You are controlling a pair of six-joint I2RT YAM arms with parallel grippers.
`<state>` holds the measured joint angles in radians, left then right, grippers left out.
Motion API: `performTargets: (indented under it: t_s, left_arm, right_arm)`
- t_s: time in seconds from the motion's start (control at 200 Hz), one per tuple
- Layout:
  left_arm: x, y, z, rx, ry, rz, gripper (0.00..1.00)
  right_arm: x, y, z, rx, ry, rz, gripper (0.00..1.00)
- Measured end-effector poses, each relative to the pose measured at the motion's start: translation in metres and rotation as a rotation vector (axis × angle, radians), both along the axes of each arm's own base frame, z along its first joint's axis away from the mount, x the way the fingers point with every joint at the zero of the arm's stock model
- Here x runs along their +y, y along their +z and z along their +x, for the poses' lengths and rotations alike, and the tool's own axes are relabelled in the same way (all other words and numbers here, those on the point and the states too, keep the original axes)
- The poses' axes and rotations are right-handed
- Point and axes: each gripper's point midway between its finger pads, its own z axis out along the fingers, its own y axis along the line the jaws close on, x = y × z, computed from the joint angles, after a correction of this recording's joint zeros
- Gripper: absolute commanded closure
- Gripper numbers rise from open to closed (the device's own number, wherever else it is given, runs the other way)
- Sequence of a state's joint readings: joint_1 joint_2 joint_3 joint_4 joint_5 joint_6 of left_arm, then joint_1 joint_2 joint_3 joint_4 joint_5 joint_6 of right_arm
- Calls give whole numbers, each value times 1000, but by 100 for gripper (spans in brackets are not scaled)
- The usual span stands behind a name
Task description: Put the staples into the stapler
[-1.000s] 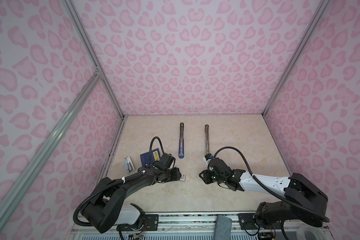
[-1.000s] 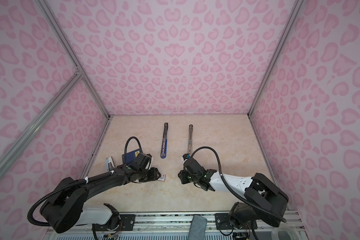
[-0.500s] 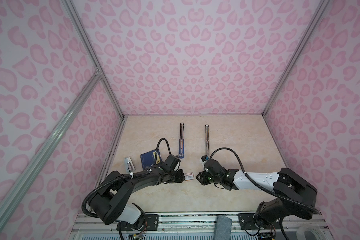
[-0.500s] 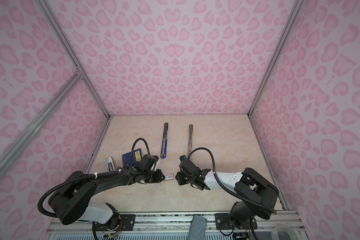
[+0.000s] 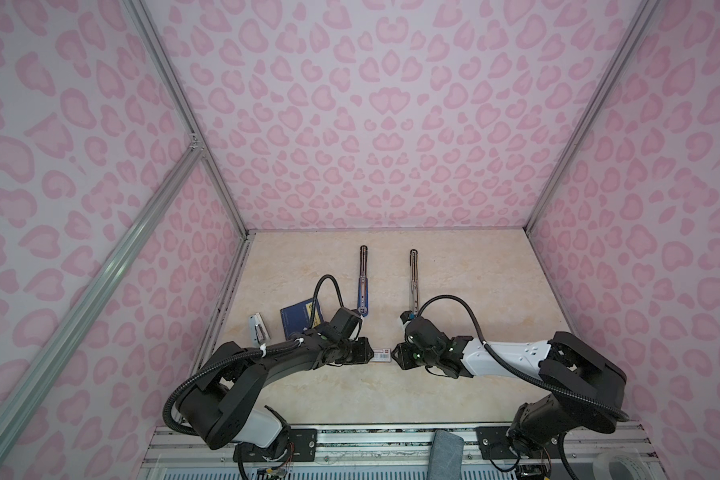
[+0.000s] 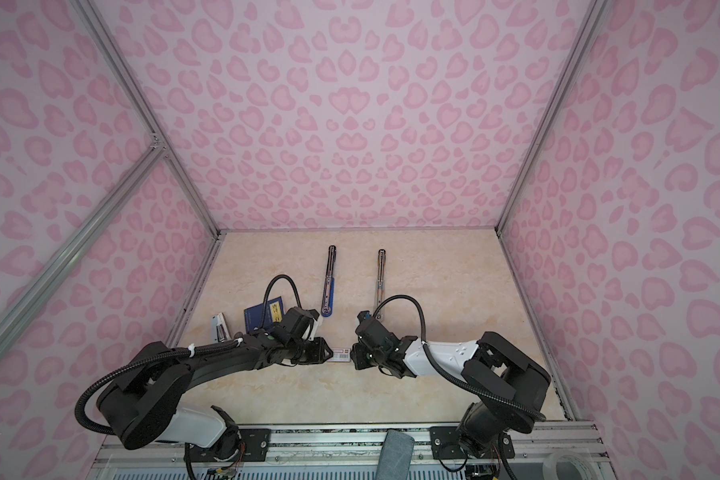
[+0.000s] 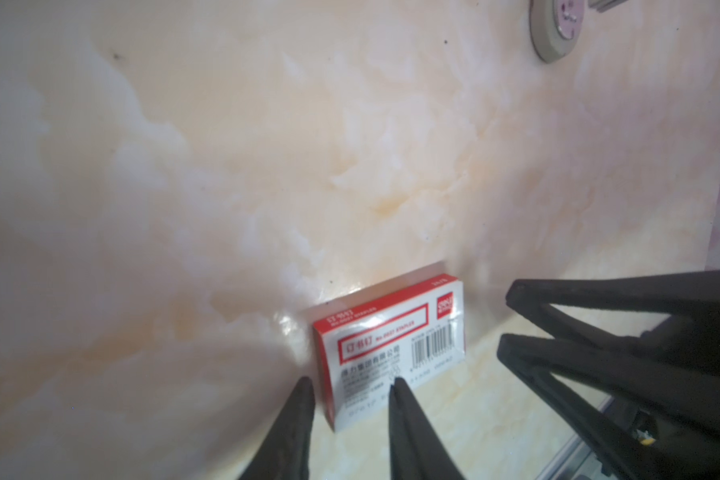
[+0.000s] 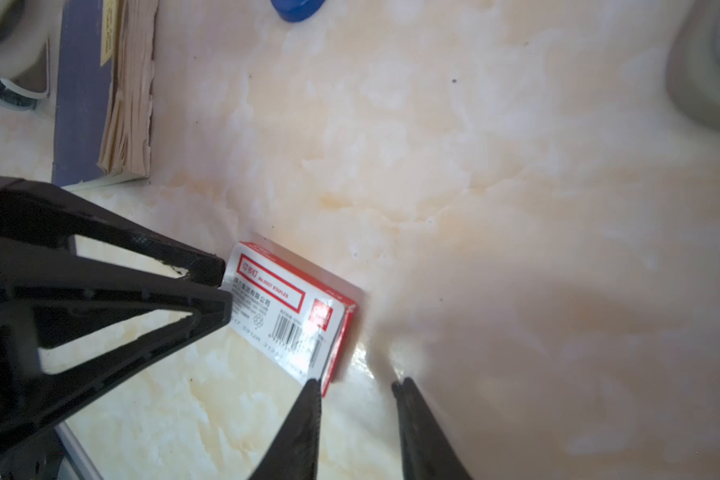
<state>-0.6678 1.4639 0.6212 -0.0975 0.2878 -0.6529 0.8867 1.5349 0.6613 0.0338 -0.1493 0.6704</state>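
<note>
Left gripper [image 7: 350,387]: narrow, astride staple box [image 7: 391,345] corner; grip cannot be told.
Right gripper [image 8: 356,385]: narrow, empty, at opposite end.
Place: between both grippers.
Handling: probably light, crushable card; best pinched across long edges.

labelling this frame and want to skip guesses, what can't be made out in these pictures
Staple box contents: box closed, hidden in every view.
Whether the left tool pinches the box or only straddles its corner: fingers blurred in the left wrist view; tool body covers it in both top views.
Small grey item near the left wall: too small in both top views.
Box's fine print: blurred in both wrist views.
</note>
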Motion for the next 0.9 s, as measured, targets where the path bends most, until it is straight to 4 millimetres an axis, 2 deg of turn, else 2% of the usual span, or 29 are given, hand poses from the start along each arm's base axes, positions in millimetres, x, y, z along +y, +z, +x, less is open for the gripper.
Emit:
performTargets:
  t_s: [0.105, 0.365, 0.47, 0.74, 0.905]
  left_arm:
    - [-2, 0, 1, -3, -3, -5, 70]
    - [-5, -3, 2, 6, -10, -10, 71]
    - [-6, -3, 1, 10, -13, -14, 76]
    - [-8, -6, 2, 14, -18, -20, 76]
    - [-10, -5, 2, 9, -20, -26, 82]
  right_arm:
    - [-3, 0, 1, -2, -10, -1, 66]
    - [-13, -5, 1, 8, -42, -12, 67]
    - [-13, -5, 1, 6, -44, -10, 67]
    - [-13, -6, 0, 12, -49, -8, 64]
    - [-12, -7, 0, 15, -46, -7, 64]
